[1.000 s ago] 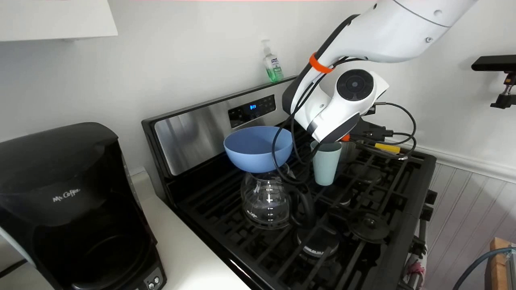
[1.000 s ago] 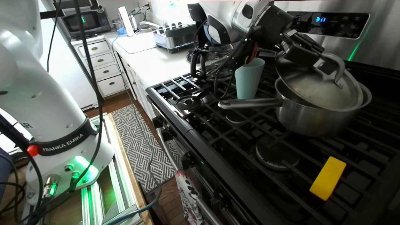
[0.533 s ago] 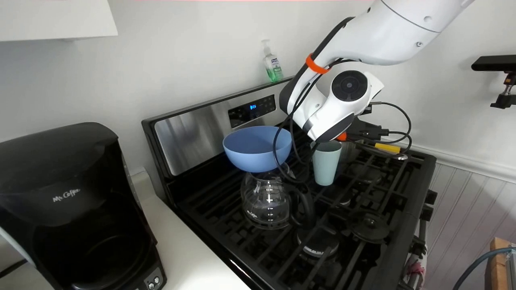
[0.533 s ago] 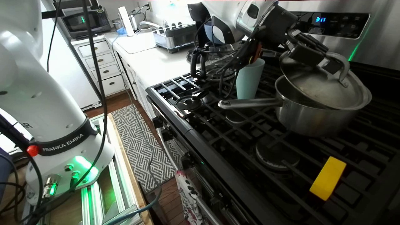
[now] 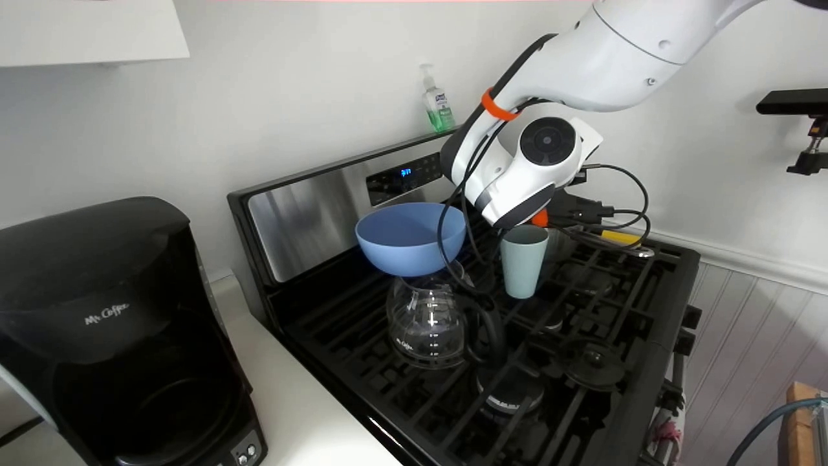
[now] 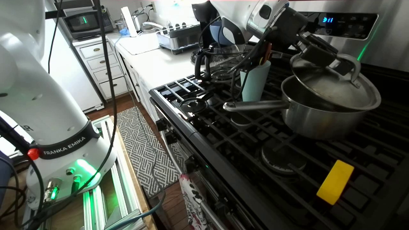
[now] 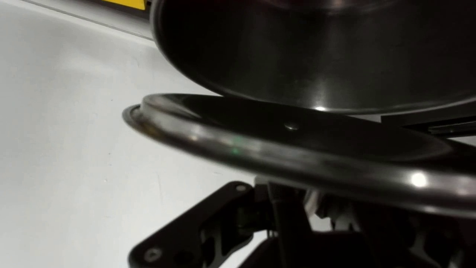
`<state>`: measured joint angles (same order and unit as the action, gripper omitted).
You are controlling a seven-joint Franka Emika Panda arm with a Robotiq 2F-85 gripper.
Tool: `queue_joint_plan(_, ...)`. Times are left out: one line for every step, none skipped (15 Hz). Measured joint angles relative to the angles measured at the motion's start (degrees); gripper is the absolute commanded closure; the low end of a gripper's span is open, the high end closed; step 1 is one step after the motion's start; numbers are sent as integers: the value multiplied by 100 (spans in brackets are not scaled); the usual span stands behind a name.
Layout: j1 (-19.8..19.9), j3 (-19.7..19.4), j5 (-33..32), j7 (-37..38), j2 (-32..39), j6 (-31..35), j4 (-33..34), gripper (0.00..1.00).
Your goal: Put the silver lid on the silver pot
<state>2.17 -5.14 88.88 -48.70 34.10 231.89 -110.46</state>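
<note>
The silver pot (image 6: 322, 123) stands on the stove grate with its handle toward the stove's front; its dark inside shows in the wrist view (image 7: 327, 56). The silver lid (image 6: 335, 91) hangs tilted over the pot in an exterior view, its low edge at the pot's far-side rim; whether they touch I cannot tell. My gripper (image 6: 341, 65) is shut on the lid's arched handle (image 6: 355, 72). In the wrist view the lid's rim (image 7: 238, 147) hides the fingertips and handle. In an exterior view the arm, cables and cup hide most of the pot and lid.
A pale teal cup (image 6: 255, 81) stands close beside the pot, under the arm's cables. A glass carafe (image 5: 427, 323) and a blue bowl (image 5: 411, 239) are further along the stove. A yellow block (image 6: 335, 182) lies on the grate. The stove's back panel (image 6: 383, 48) rises behind.
My gripper and the lid have moved right and slightly down in the exterior view that shows the pot, uncovering more of the pot's opening. The pot has not moved.
</note>
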Motion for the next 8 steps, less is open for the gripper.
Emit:
queue_joint_plan(0,8,31,-47,26,0,41,53)
queue_joint_plan(0,17,53,-94,42,0,75,47)
queue_joint_plan(0,21,69,-139,54,0,109,41)
queue_joint_plan(0,23,81,-172,66,0,140,33)
queue_joint_plan(0,24,82,-188,77,0,160,27)
queue_joint_plan(0,26,83,-202,86,0,176,19)
queue_joint_plan(0,28,85,-213,88,0,187,12)
queue_joint_plan(0,30,88,-221,88,3,196,6)
